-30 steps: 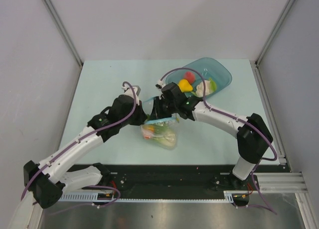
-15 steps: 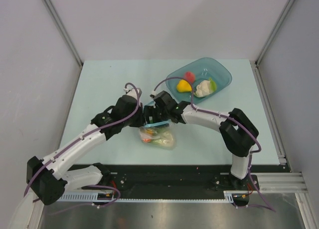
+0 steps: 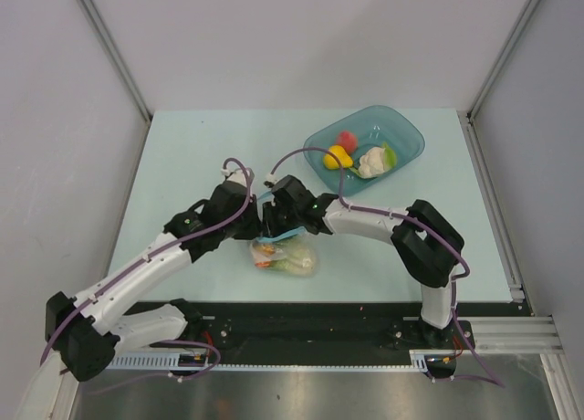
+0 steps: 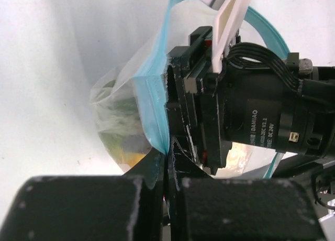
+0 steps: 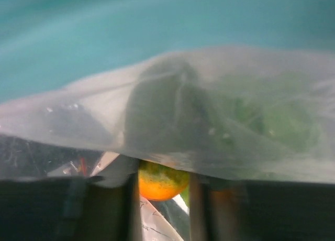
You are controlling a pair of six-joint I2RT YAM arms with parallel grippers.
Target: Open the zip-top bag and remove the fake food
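The zip-top bag [image 3: 290, 257] lies at mid table with green and orange fake food inside. My left gripper [image 3: 259, 221] is shut on its light blue zip strip [image 4: 152, 105] and holds the mouth up; in the left wrist view the gripper [image 4: 167, 158] pinches the strip. My right gripper [image 3: 274, 230] is in the bag's mouth. In the right wrist view it [image 5: 163, 199] is nearly shut under the plastic film [image 5: 209, 115], with a yellow-orange fruit [image 5: 162, 181] between its fingers. A green leafy piece [image 5: 272, 120] shows blurred behind the film.
A teal tray [image 3: 406, 132] stands at the back right, holding a yellow piece [image 3: 338, 156], a red piece [image 3: 347, 139], a whitish piece [image 3: 370, 162] and a green bit [image 3: 390, 152]. The right gripper's body and motor fill the left wrist view's right side.
My right gripper has moved slightly left, nearer and down in the bag's mouth. The bag and my left gripper have shifted slightly left and nearer.
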